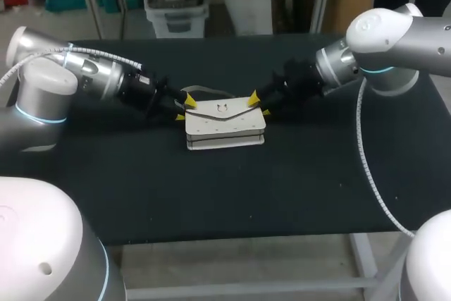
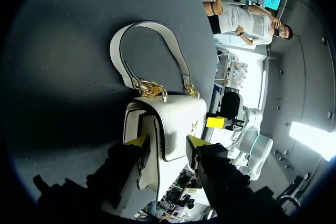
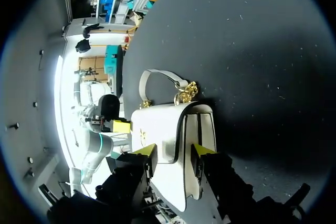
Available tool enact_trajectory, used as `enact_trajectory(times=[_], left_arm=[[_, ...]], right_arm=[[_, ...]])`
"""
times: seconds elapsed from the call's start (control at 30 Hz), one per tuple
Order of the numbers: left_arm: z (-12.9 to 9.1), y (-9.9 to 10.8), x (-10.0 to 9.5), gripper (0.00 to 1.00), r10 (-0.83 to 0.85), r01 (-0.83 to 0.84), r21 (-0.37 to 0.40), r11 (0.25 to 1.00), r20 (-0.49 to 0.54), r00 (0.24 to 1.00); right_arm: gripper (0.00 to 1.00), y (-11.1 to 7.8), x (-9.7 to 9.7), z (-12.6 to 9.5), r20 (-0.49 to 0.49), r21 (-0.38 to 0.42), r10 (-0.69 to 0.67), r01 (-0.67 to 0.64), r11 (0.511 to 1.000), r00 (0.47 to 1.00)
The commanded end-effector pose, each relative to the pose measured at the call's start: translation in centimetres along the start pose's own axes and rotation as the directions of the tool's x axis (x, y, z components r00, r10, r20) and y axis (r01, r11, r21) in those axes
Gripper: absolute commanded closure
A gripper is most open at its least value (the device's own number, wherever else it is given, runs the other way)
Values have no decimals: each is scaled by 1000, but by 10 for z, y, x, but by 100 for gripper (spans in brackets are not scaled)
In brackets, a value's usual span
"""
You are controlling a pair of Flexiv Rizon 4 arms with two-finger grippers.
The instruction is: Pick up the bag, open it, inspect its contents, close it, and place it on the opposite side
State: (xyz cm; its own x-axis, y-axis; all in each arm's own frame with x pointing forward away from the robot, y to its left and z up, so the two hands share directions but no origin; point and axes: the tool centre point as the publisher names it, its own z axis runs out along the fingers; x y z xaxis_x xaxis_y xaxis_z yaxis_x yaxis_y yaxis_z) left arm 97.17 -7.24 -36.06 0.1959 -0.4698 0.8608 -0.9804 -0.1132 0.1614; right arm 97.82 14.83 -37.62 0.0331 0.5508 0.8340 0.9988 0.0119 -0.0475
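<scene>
1. While both wrist cameras sit close in, I see the black table (image 1: 106, 188) spreading wide beneath everything.
2. My left arm (image 1: 91, 75) comes in low from the left side, my right arm (image 1: 380, 47) from the right.
3. I find the white handbag (image 1: 225, 128) near the table's middle, flap down.
4. My left gripper (image 1: 184, 108) is at the bag's left end and my right gripper (image 1: 260, 104) at its right end; I cannot tell whether either has hold.
5. Its white handle (image 2: 131, 40) lies on the table behind the bag, joined to it by gold chain links (image 2: 149, 88).
</scene>
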Motion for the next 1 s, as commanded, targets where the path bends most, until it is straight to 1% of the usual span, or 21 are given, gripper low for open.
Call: enact_trajectory(times=[0.03, 0.2, 0.33, 0.63, 1.0], left_arm=[[-7, 7, 3, 0, -5, 5, 17, 1000, 6, 1000], [-13, 10, 6, 0, -11, 10, 34, 999, 12, 1000], [-17, 11, 8, 0, -28, 26, 54, 998, 48, 998], [-30, 15, 11, 0, -52, 44, 81, 996, 93, 994], [-38, 21, 13, 0, -65, 50, 91, 995, 164, 984]], right_arm=[[0, -6, 5, -12, 9, -9, -8, 8, 1000, 1000], [0, -7, 9, -19, 14, -14, -18, 18, 1000, 1000], [0, -8, 11, -22, 26, -12, -28, 28, 1000, 999], [0, -14, 18, -35, 59, -13, -53, 54, 998, 997], [0, -20, 20, -50, 112, 3, -76, 76, 997, 991]])
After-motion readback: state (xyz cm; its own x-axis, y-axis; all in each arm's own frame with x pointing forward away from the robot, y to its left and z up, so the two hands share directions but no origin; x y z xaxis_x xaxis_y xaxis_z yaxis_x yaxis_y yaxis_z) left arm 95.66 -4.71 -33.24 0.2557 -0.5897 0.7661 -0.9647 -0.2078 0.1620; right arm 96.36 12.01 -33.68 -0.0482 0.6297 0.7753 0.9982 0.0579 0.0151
